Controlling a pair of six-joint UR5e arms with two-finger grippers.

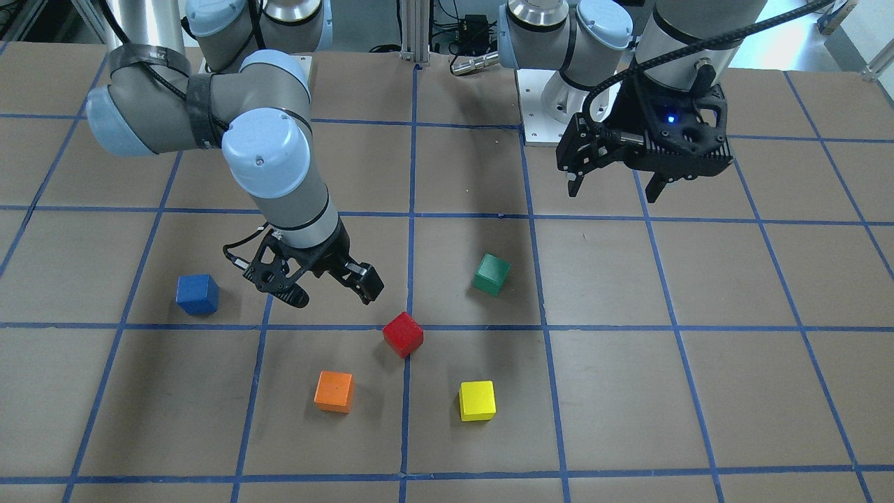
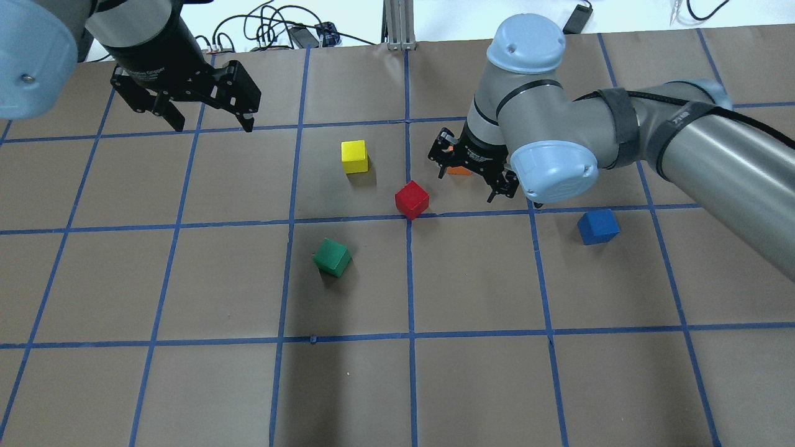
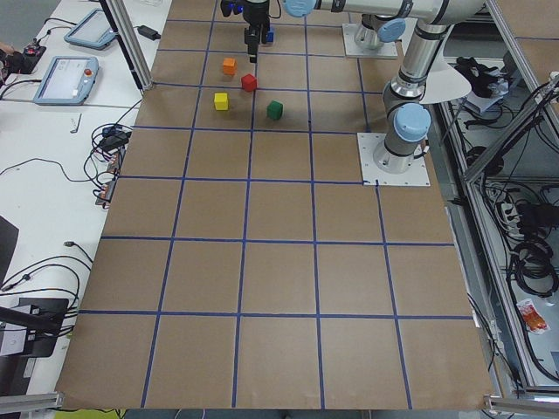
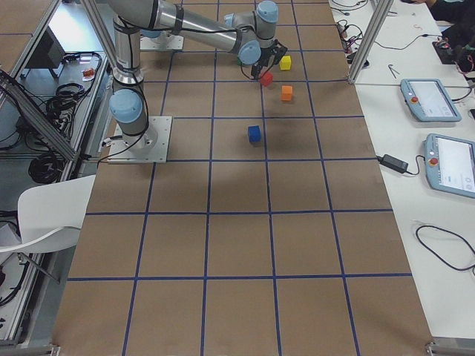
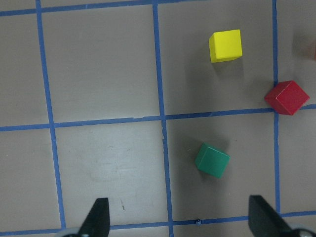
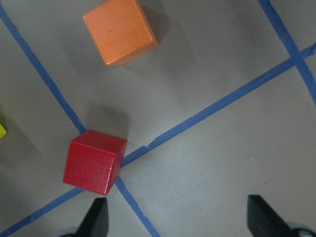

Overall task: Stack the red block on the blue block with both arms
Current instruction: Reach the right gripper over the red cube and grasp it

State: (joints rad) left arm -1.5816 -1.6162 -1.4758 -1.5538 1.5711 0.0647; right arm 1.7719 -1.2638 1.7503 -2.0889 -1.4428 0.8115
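The red block [image 1: 403, 334] sits on a blue grid line near the table's middle. It also shows in the overhead view [image 2: 412, 200] and at the lower left of the right wrist view [image 6: 95, 162]. The blue block [image 1: 197, 294] stands alone on the robot's right side [image 2: 598, 226]. My right gripper [image 1: 334, 293] is open and empty. It hovers above the table between the two blocks, close beside the red one [image 2: 466, 186]. My left gripper [image 1: 614, 190] is open and empty, held high and well away from the blocks [image 2: 213, 127].
An orange cube [image 1: 334, 391] lies just beyond the right gripper, partly hidden by it in the overhead view. A yellow cube [image 1: 478, 400] and a green cube [image 1: 490, 274] lie near the red block. The brown table carries a blue tape grid [image 1: 412, 209].
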